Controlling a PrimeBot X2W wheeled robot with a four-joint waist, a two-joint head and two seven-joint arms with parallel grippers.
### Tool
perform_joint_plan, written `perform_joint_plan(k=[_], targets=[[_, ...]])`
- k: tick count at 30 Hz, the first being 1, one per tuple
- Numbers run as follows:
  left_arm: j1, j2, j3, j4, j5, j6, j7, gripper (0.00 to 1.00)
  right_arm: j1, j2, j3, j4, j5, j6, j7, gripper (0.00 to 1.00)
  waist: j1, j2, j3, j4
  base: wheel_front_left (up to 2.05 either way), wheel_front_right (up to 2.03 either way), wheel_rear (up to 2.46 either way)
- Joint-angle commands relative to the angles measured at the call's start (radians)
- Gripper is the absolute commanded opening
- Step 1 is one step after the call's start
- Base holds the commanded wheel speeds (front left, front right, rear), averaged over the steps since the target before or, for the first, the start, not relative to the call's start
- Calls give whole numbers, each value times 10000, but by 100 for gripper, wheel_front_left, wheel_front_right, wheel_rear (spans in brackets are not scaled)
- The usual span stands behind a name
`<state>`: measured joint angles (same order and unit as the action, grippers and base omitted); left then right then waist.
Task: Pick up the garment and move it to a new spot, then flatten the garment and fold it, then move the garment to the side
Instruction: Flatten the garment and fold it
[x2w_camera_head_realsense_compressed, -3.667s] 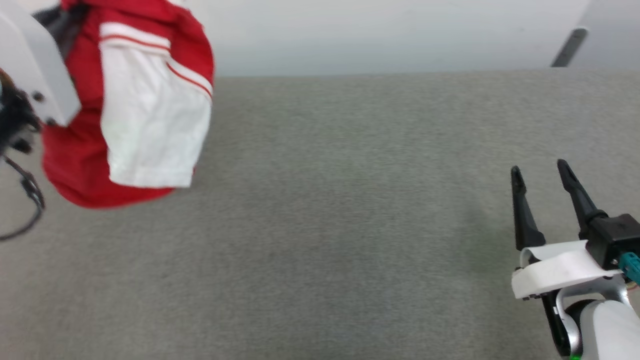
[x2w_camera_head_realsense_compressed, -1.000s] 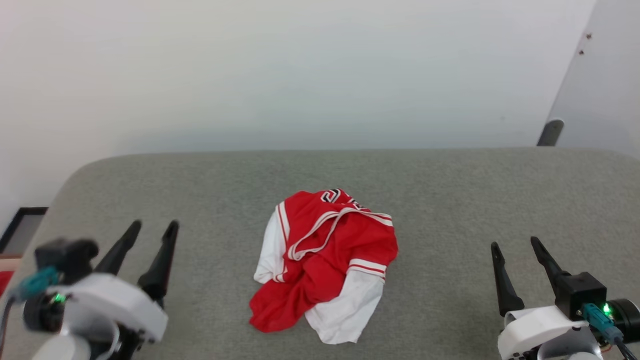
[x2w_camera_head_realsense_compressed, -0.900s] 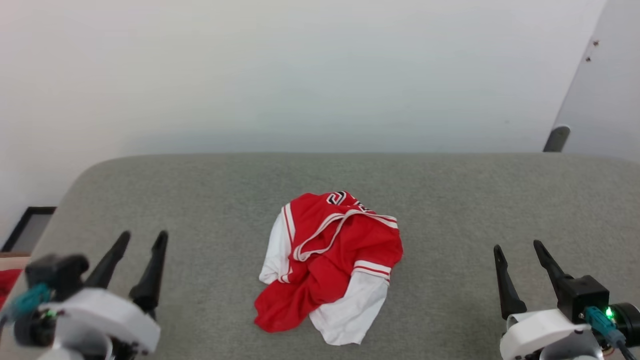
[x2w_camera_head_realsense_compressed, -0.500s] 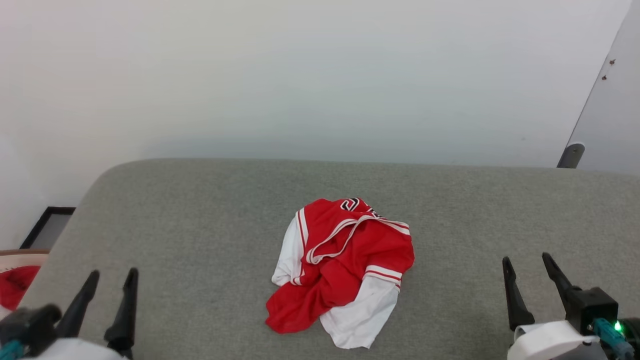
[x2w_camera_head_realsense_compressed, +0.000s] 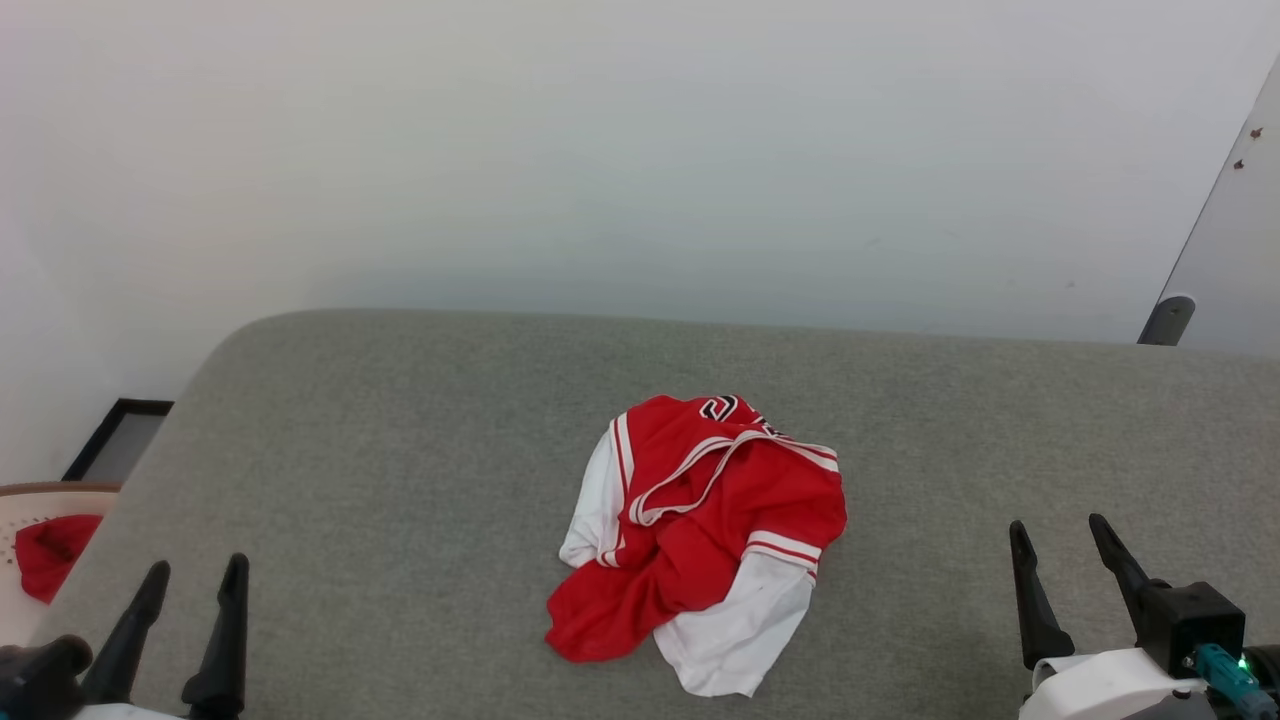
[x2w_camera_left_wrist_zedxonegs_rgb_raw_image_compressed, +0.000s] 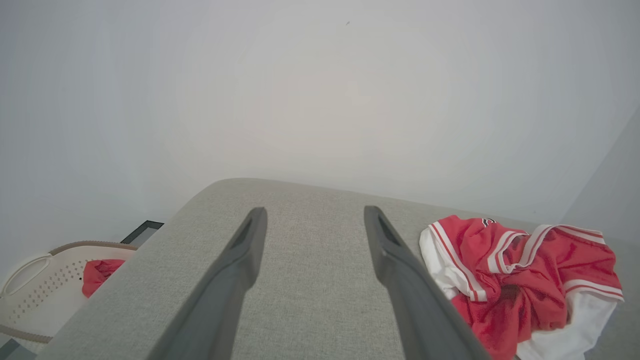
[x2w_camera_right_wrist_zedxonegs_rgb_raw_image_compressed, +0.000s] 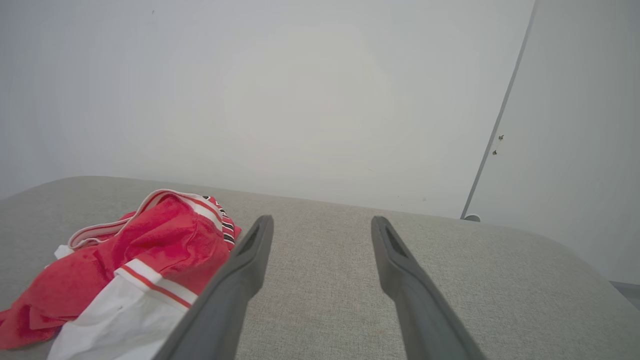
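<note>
While the garment lies crumpled in a heap at the middle of the grey padded surface, your left gripper and right gripper hover well apart from it on either side, jaws spread wide and holding nothing. White sleeves and striped trim show among the red folds. Off the surface's left end, you see a cream basket with a small red cloth inside.

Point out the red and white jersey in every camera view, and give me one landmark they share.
Head view: garment, crumpled, just below centre.
Left wrist view: garment, lower right.
Right wrist view: garment, lower left.
Shared landmark: the grey surface it lies on, with its far edge against the white wall.
</note>
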<state>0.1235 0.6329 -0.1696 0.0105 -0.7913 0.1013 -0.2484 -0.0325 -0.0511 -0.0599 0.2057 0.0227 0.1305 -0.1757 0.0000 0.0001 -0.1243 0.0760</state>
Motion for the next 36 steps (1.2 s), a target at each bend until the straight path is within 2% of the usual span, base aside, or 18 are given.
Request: perform_joint_plan(k=[1,7,12,17,24,30,36], targets=[[59,-14,32,-54,31,-16,-54,100,54,15,10,-39,21,5,-23,100,0,-1,20,17,0,0,0],[37,25,67,-257,-86,36,51,100,-28,15,107,-87,55,5,32,100,0,-1,132,-30,0,0,0],[-535,233,-18,-534,-360,-126,712,100,-234,12,187,-111,55,5,102,100,0,-1,354,-206,0,0,0],[-1608,563,-302,-606,-895,-537,2065,100,-437,13,221,-179,-42,5,171,100,0,-1,717,-520,0,0,0],[-3393,778,-729,153,-1855,-1021,4161,100,-716,15,209,-294,-96,5,174,100,0,-1,1462,-1085,0,0,0],[-4822,794,-1136,982,-2402,-1205,5757,100,-1059,16,160,-409,-109,5,67,100,0,-1,2352,-1545,0,0,0],[-5830,629,-1579,1917,-2752,-1109,7124,100,-1381,18,192,-432,-53,5,-93,100,0,-1,3105,-1902,0,0,0]])
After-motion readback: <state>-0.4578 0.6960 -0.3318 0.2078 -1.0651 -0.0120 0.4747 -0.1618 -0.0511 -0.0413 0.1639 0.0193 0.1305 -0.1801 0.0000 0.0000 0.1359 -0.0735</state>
